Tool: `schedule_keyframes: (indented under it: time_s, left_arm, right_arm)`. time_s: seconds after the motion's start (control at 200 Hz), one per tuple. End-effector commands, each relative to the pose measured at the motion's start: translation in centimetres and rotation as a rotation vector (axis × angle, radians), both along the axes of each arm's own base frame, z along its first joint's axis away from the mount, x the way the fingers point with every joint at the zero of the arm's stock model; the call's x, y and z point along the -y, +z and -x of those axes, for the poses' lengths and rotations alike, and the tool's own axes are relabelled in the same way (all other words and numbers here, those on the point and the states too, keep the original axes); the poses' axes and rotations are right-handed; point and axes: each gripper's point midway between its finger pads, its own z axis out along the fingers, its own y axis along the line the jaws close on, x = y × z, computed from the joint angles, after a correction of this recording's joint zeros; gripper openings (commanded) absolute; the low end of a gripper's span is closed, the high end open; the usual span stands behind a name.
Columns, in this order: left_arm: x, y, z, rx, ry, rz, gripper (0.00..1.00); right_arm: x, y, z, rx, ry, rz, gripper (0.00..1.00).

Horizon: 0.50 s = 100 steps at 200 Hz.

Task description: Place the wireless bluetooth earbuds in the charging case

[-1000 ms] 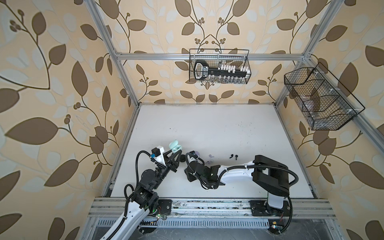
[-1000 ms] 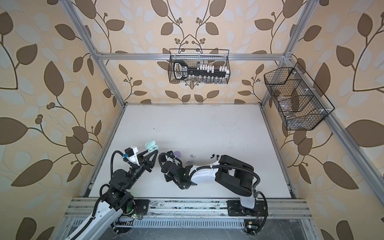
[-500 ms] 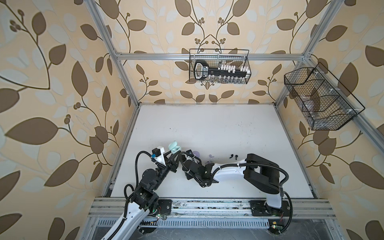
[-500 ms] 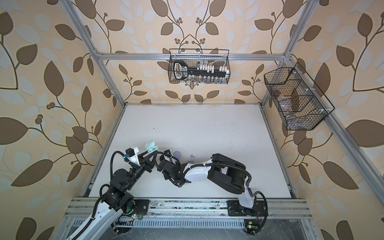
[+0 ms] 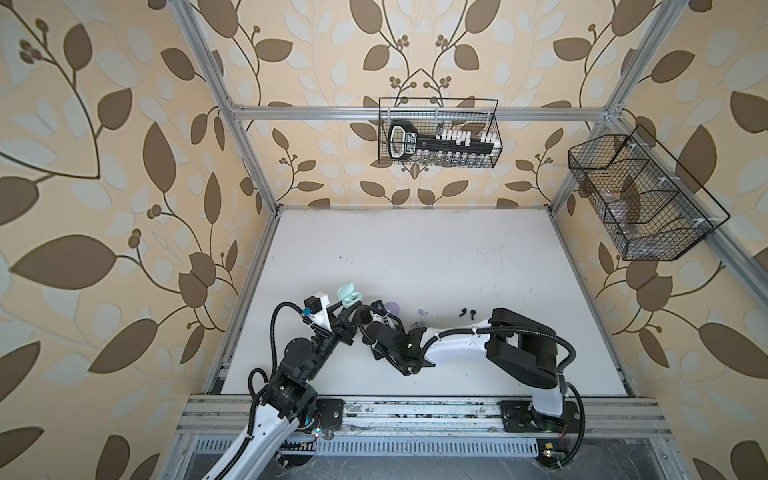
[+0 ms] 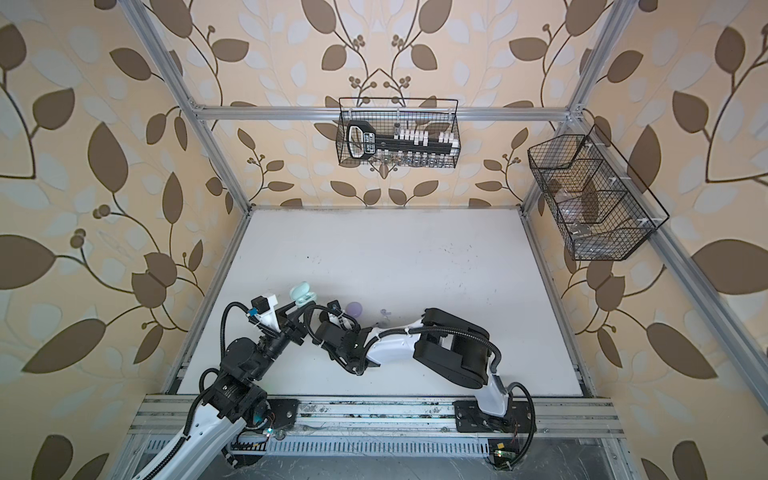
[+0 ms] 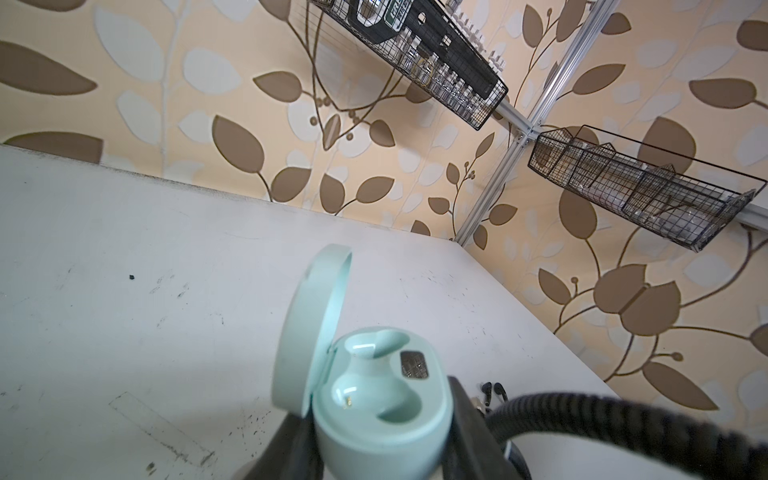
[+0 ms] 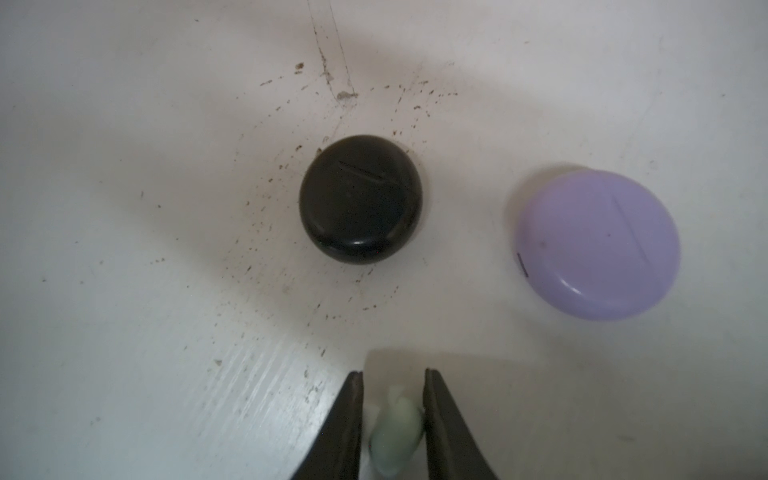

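Observation:
My left gripper (image 7: 382, 436) is shut on the mint charging case (image 7: 374, 399), holding it above the table with its lid (image 7: 307, 328) swung open; the case shows in both top views (image 5: 349, 294) (image 6: 302, 293). Just to its right, low over the table, my right gripper (image 8: 392, 374) has its jaws closed on a pale mint earbud (image 8: 395, 436). A shut black case (image 8: 360, 199) and a shut lavender case (image 8: 598, 245) lie beyond those jaws. Two black earbuds (image 5: 466, 312) and faint lavender earbuds (image 5: 422, 312) rest further right.
A wire basket of tools (image 5: 438, 133) hangs on the back wall and an angled one (image 5: 640, 199) on the right wall. The right arm's black cable (image 7: 623, 424) runs close beside the held case. An aluminium rail (image 5: 415, 411) borders the table's front.
My right gripper has shifted a little left toward the left gripper, and its jaws have narrowed round the mint earbud. The left arm and the case stay still.

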Motion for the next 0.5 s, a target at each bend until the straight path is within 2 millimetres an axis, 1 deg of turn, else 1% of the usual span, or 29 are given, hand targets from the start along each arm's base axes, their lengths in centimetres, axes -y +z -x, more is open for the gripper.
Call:
schedule_keyframes:
  time_s: [0.0,0.075,0.16,0.37,0.495]
  left_arm:
    - [-0.2,3.1,0.2,0.085,0.006,0.017,0.0]
    - [-0.1,3.1,0.2,0.087,0.0,0.008,0.0]
    - [0.2,3.1,0.3,0.096,-0.014,0.005,0.0]
    - [2.0,3.8,1.0,0.156,-0.114,-0.034,0.0]
    - [3.1,3.6,1.3,0.176,-0.171,-0.061,0.0]
  right_arm:
    - [0.8,-1.3,0.4,-0.016,-0.009,0.041,0.23]
    - [0.8,-0.9,0.4,-0.013,-0.012,0.027,0.22]
    - [0.8,0.0,0.4,-0.011,-0.014,-0.002,0.2]
    - [1.6,3.5,0.8,0.006,-0.023,-0.096,0.17]
    - [2.2,5.2,1.2,0.025,-0.029,-0.131,0.15]
